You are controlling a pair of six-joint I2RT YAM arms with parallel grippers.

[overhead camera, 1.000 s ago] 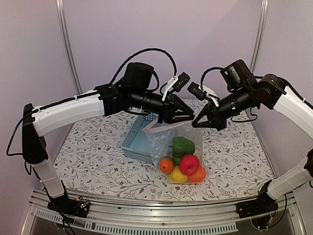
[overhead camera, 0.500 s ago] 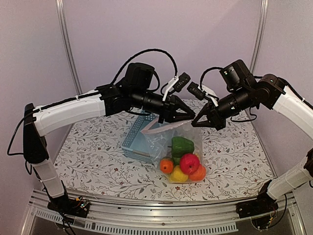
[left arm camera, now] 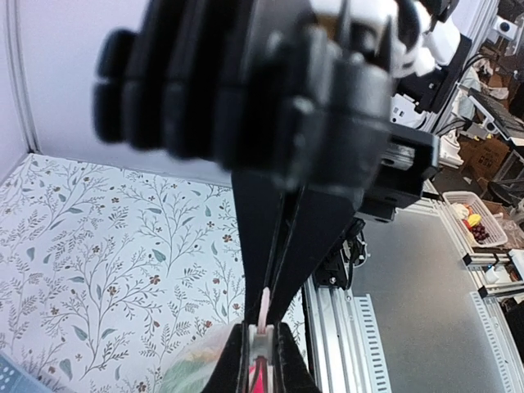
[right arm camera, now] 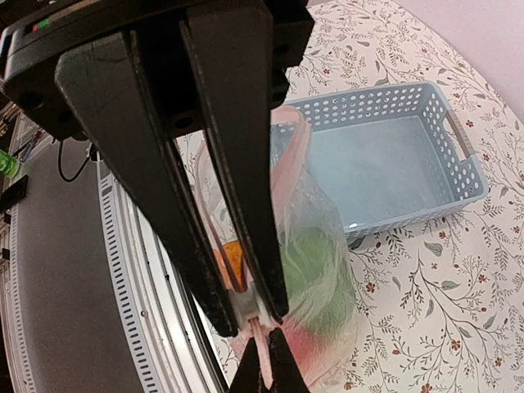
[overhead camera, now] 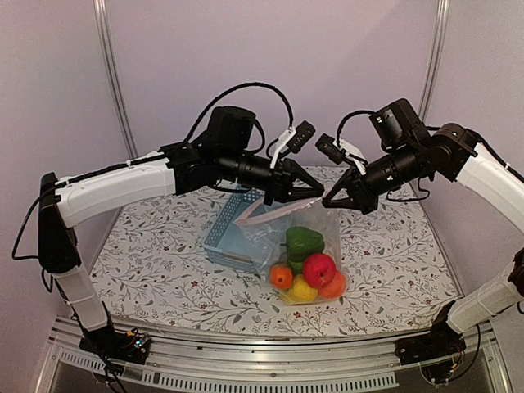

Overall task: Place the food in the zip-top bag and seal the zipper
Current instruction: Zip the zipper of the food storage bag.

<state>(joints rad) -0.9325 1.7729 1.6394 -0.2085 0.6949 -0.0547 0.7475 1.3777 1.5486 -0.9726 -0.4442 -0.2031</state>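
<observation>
food [overhead camera: 304, 266] in zip-top bag [overhead camera: 329, 225] (basket [overhead camera: 223, 237] beside)

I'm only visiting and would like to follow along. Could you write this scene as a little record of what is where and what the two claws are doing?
food: green pepper, red apple, orange and yellow pieces, all inside the bag
zip-top bag: clear, hanging by its top edge
zipper: pale pink strip, pinched at one end
left gripper: shut on the zipper
right gripper: shut on the zipper, tip to tip with the left
basket: blue, behind the bag
</observation>
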